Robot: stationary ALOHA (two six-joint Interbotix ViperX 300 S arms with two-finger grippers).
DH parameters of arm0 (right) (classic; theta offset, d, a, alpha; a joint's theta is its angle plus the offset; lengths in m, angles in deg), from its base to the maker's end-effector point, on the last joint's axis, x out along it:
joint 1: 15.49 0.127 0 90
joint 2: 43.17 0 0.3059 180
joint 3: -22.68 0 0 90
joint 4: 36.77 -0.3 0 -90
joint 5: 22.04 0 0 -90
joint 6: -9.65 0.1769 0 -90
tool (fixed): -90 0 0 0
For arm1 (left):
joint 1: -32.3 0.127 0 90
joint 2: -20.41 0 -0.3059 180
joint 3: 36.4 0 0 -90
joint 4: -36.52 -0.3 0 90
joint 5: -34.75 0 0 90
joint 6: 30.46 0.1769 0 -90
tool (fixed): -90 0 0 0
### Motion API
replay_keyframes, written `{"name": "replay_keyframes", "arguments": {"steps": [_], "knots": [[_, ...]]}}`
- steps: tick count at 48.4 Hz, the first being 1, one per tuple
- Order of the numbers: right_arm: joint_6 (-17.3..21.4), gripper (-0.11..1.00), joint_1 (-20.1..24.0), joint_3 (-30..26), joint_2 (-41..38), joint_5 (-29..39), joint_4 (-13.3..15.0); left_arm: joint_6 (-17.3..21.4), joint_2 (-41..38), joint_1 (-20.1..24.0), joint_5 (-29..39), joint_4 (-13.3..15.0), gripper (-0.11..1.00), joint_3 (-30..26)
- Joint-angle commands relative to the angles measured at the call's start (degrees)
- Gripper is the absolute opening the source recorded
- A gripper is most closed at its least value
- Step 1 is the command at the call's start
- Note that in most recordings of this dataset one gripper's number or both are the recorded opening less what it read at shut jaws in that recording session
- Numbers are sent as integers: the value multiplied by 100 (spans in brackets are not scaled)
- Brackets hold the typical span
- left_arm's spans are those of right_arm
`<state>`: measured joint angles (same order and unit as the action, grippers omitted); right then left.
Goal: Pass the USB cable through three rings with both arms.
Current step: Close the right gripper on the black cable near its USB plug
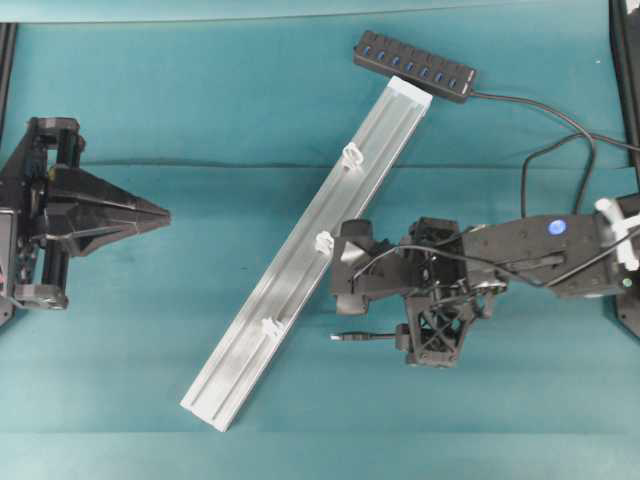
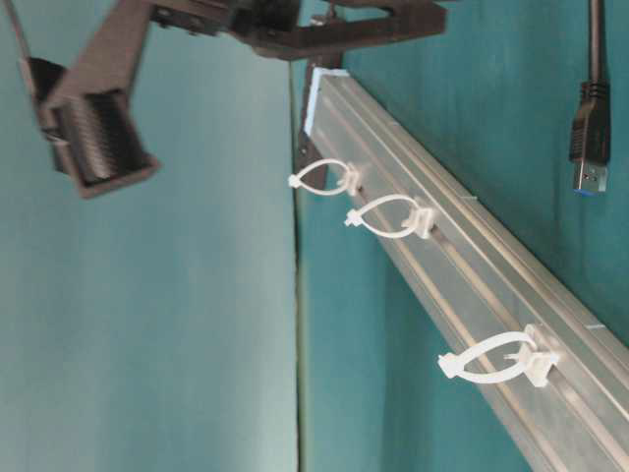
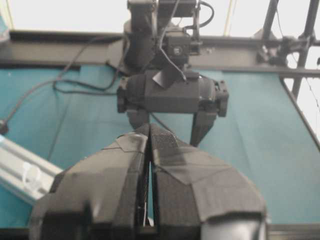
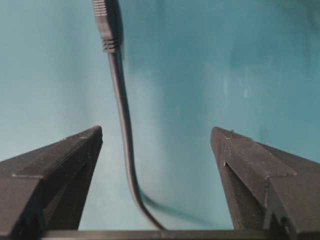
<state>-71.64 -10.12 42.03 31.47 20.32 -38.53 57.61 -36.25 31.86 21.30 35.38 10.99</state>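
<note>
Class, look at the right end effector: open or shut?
Open: the right end effector shows fingers spread wide, the USB cable lying loose between them.

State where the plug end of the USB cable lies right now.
In the overhead view the plug lies on the teal cloth, right of the rail, beside the lowest ring, under the right gripper.

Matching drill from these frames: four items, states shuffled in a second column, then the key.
Items:
1. left pincer
2. right pincer
3. USB cable
4. three rings

States:
A. clipped along the silver rail, nothing threaded through
B. wide open, fingers either side of the cord
C. shut, parked away from the rail
D. lying loose on the teal table, plug not gripped

Pairs: 1-C, 2-B, 3-D, 4-A
</note>
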Motion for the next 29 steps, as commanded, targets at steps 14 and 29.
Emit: {"name": "replay_keyframes", "arguments": {"steps": [14,29], "knots": [[-26,87,158,9,-396,-422,18,26,105,18,9,-9,-1,-35],[35,85,378,88,-571,-624,9,26,202,18,18,-9,-1,-26]]}}
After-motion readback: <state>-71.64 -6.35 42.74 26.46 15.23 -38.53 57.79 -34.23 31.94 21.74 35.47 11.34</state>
